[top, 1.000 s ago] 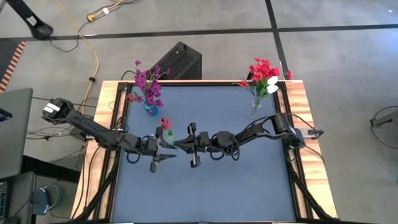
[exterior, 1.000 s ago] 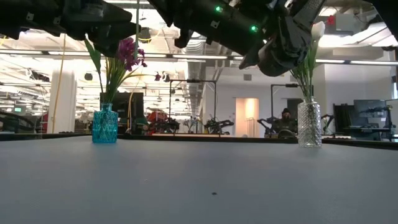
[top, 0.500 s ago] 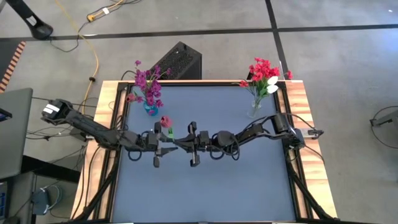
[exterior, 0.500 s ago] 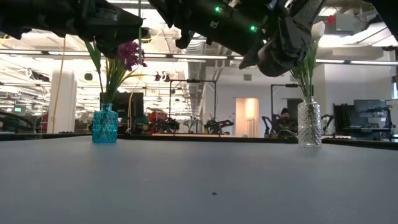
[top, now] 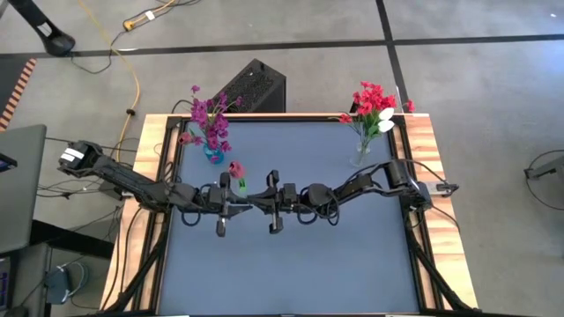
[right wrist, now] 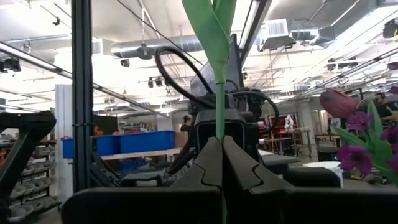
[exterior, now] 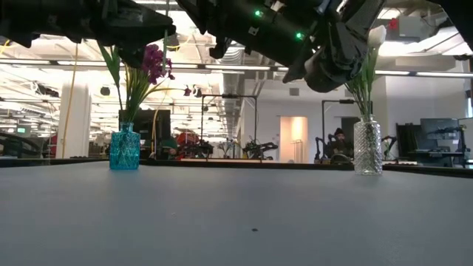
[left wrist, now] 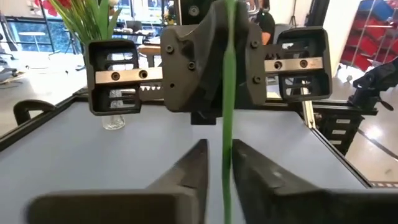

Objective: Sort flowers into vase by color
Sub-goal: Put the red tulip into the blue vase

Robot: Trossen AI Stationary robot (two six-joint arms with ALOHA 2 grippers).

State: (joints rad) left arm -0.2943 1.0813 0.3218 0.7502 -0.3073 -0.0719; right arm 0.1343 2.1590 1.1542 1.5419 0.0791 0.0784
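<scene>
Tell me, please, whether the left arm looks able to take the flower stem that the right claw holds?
Probably yes: the left claw already straddles the green stem with its fingers apart, while the right claw is shut on it; nothing stands between them.

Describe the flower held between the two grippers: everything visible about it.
The flower is a single red tulip-like bloom on a thin green stem with a green leaf, plastic-looking. It hangs in the air above the left part of the table, between the two arms. The right gripper is shut on the stem. The left gripper is open, its fingers either side of the stem with gaps showing. Nothing else touches it.
</scene>
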